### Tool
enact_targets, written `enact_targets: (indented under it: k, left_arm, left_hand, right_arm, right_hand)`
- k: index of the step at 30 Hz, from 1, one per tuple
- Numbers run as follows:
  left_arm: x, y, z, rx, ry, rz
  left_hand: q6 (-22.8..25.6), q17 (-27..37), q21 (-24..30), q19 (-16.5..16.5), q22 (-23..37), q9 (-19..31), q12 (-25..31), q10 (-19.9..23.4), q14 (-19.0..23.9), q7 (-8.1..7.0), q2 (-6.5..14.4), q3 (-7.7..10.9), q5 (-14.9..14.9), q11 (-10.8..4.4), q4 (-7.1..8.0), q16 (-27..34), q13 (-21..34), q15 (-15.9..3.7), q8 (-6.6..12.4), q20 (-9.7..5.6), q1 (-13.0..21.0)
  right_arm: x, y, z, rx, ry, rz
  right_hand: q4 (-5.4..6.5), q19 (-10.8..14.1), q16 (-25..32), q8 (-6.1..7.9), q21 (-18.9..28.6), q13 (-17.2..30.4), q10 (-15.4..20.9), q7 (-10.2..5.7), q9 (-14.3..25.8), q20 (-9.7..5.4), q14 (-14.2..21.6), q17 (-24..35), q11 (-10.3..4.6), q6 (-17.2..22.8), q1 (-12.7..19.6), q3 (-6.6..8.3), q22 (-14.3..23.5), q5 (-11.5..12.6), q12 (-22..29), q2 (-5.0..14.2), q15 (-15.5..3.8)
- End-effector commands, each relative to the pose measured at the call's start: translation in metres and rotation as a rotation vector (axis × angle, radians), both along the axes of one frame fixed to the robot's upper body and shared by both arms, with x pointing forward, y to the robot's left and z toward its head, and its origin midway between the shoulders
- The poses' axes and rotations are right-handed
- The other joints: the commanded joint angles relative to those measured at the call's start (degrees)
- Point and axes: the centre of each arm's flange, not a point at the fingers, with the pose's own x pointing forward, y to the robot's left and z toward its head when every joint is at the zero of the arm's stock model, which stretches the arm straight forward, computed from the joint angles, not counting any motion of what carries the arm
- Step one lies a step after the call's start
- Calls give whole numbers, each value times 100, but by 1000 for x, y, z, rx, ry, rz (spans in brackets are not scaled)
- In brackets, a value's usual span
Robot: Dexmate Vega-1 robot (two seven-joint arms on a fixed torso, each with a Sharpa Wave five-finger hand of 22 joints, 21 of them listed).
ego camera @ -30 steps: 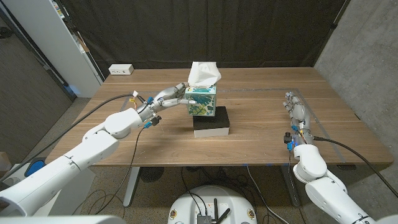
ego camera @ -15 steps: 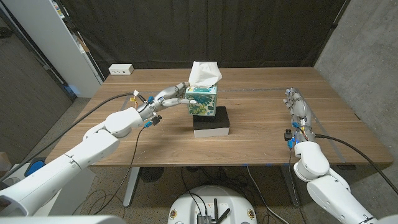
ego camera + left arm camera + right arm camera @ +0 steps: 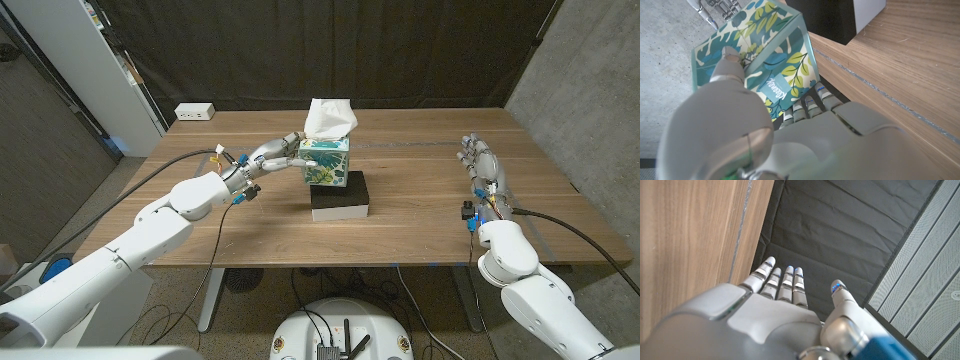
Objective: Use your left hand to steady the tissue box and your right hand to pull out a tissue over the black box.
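Observation:
A teal leaf-patterned tissue box (image 3: 324, 162) is held in the air above a black box (image 3: 340, 196) near the table's middle, with a white tissue (image 3: 329, 118) sticking up from its top. My left hand (image 3: 272, 155) grips the box's left side, thumb on the front and fingers behind; the left wrist view shows the fingers (image 3: 729, 60) pressed on the tissue box (image 3: 765, 55). My right hand (image 3: 483, 168) is raised above the table's right side, far from the box, its fingers (image 3: 782, 277) straight, apart and holding nothing.
A white power strip (image 3: 194, 112) lies at the table's back left corner. A white cabinet (image 3: 110, 60) stands left of the table and a dark curtain hangs behind it. Tape lines mark the wooden table (image 3: 420, 190).
My right hand has lifted and shifted slightly right and away from the table's surface. The left hand and tissue box have not moved.

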Motion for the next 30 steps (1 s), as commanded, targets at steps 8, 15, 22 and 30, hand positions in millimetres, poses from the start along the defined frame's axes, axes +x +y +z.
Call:
enact_targets:
  k: [8,15,22,30]
  left_arm:
    - [4,-3,1,2,9,-4]
    - [7,-5,3,7,9,-9]
    - [10,-6,3,4,15,-13]
    - [12,-6,3,6,21,-13]
  left_hand:
    - [-30,-4,20,-16,27,27,-6,7,-61,16,23,54,-6,10,17,18,33,25,62,-12,-21]
    - [-38,-5,20,-19,27,30,-9,4,-66,18,26,59,-7,2,16,17,37,29,76,-14,-25]
    - [-43,-5,20,-20,27,34,-8,13,-80,6,30,65,-7,-8,15,14,41,33,96,-17,-29]
    - [-49,-5,21,-21,27,37,-8,19,-80,5,36,73,-7,12,14,17,46,30,115,-21,-31]
  right_arm:
    - [-16,1,20,-28,10,20]
    - [-23,2,26,-51,-5,17]
    - [-30,3,33,-66,-12,-10]
    - [-38,5,43,-93,-25,-20]
  right_hand:
    - [19,35,40,-8,17,28,3,51,18,6,31,26,22,3,43,52,35,43,18,191,30]
    - [26,36,37,-10,15,28,6,50,18,8,19,33,25,-1,46,63,35,44,18,190,28]
    - [33,37,42,-12,13,28,2,49,18,10,24,39,33,-4,48,71,35,45,16,188,35]
    - [47,36,39,-21,10,28,-14,65,18,13,10,50,39,-26,46,80,36,44,9,181,41]
